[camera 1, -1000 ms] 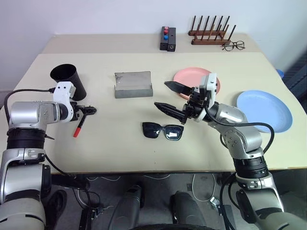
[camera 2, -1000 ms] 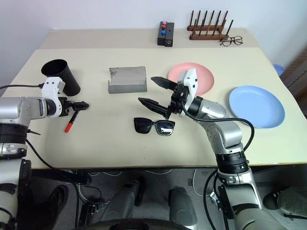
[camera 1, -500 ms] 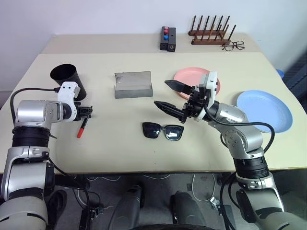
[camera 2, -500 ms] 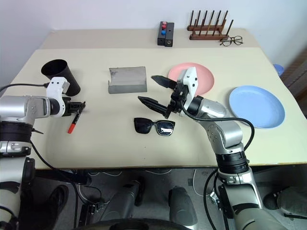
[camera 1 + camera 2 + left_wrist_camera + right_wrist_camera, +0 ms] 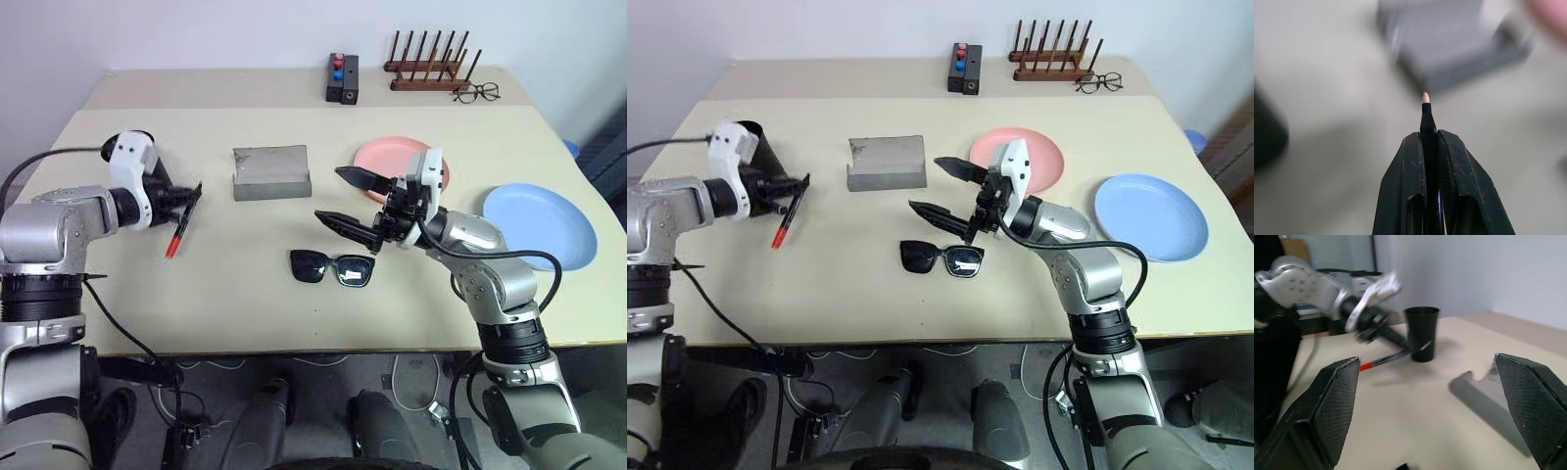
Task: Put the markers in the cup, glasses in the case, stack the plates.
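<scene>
1. Cup [image 5: 759,157]: black, upright at the table's [image 5: 245,294] far left, partly hidden behind the left wrist.
2. Left gripper [image 5: 189,196]: clamped on the black marker [image 5: 182,221], held off the table just beside the cup, red end slanting down toward the robot. Left wrist view shows the marker [image 5: 1427,142] pinched between both fingers.
3. Case [image 5: 271,172]: grey, lid up, right of the marker, toward the middle of the table.
4. Sunglasses [image 5: 333,267]: lying flat at the near middle, apart from the case.
5. Right gripper [image 5: 345,201]: fingers spread wide, holding nothing, hovering high above the table behind the sunglasses, pointing left.
6. Pink plate [image 5: 377,155]: behind the right gripper, partly covered by it.
7. Blue plate [image 5: 544,225]: at the right edge, well apart from the pink one, not stacked.
</scene>
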Robot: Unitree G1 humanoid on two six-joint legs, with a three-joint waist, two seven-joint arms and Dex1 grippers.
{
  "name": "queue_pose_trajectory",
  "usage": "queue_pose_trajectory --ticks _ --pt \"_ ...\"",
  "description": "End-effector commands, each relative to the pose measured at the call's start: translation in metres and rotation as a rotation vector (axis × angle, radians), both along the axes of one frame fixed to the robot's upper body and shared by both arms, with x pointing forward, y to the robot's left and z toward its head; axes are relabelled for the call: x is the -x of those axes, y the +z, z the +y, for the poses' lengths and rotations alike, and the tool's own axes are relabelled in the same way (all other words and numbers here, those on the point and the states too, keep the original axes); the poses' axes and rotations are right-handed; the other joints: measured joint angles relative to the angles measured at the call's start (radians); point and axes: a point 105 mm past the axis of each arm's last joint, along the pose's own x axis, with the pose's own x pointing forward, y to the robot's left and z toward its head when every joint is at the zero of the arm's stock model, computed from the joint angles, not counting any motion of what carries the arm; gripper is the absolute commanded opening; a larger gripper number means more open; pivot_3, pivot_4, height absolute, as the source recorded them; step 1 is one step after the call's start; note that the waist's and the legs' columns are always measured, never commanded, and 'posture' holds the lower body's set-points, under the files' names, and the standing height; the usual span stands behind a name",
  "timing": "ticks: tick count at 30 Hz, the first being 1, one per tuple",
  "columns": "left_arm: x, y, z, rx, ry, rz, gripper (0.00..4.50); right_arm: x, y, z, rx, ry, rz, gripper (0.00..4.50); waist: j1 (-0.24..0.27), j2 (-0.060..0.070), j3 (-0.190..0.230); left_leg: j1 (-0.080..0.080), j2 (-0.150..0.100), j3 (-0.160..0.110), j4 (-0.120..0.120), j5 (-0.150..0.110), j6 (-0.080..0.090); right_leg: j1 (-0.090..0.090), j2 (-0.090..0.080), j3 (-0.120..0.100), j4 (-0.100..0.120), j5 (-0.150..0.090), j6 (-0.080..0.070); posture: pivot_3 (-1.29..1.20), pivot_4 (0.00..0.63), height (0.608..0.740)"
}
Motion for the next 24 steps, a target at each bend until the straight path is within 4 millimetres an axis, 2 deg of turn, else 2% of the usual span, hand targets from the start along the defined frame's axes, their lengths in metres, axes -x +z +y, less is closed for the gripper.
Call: queue_pose_trajectory --ticks 1,3,6,12,14,19,24 --pt "0.002 0.06 0.006 0.086 0.021 -0.325 0.05 0.002 0.009 -0.006 -0.016 0.026 -0.013 4.5 -0.002 0.0 0.0 0.0 0.0 0.0 0.0 0.0 0.0 0.0 0.0 0.0 0.0 0.0 0.0 0.0 0.15 0.74" --pt "0.001 0.079 0.012 0.125 0.053 -0.416 0.05 0.0 0.012 -0.006 -0.033 0.018 -0.019 4.5 -0.003 0.0 0.0 0.0 0.0 0.0 0.0 0.0 0.0 0.001 0.0 0.0 0.0 0.0 0.0 0.0 0.15 0.74" --pt "0.002 0.096 0.023 0.093 0.08 -0.536 0.05 -0.001 0.009 -0.006 -0.025 0.012 -0.017 4.5 -0.009 0.0 0.0 0.0 0.0 0.001 -0.001 0.0 0.0 0.001 0.0 0.0 0.0 0.0 0.0 0.0 0.15 0.74" --pt "0.001 0.122 0.066 0.051 0.26 -0.749 0.05 -0.002 0.005 -0.008 -0.012 0.0 -0.011 4.5 -0.007 0.0 0.0 0.0 0.0 0.001 -0.001 0.0 0.0 0.001 0.001 0.0 0.0 0.0 0.0 0.0 0.15 0.74" --pt "0.003 0.125 0.082 0.033 0.314 -0.804 0.05 -0.001 0.004 -0.01 -0.011 -0.005 -0.012 4.5 -0.006 0.0 0.0 0.0 0.0 0.001 -0.001 0.0 0.0 0.001 0.001 0.0 0.0 0.0 0.0 0.0 0.15 0.74" --pt "0.006 0.131 0.116 0.142 0.455 -0.893 0.05 0.004 0.002 -0.009 -0.011 -0.002 -0.007 4.5 -0.003 -0.001 0.0 0.0 0.0 0.0 0.0 0.0 0.0 0.001 0.002 0.0 0.0 0.0 0.0 0.0 0.15 0.74" --pt "-0.004 0.112 0.111 0.122 0.408 -0.885 0.05 0.003 0.003 -0.008 -0.01 -0.002 -0.008 4.5 -0.004 -0.001 0.0 0.0 -0.001 0.0 0.0 0.0 0.001 0.001 0.002 -0.001 0.0 0.0 0.001 0.0 0.15 0.74"
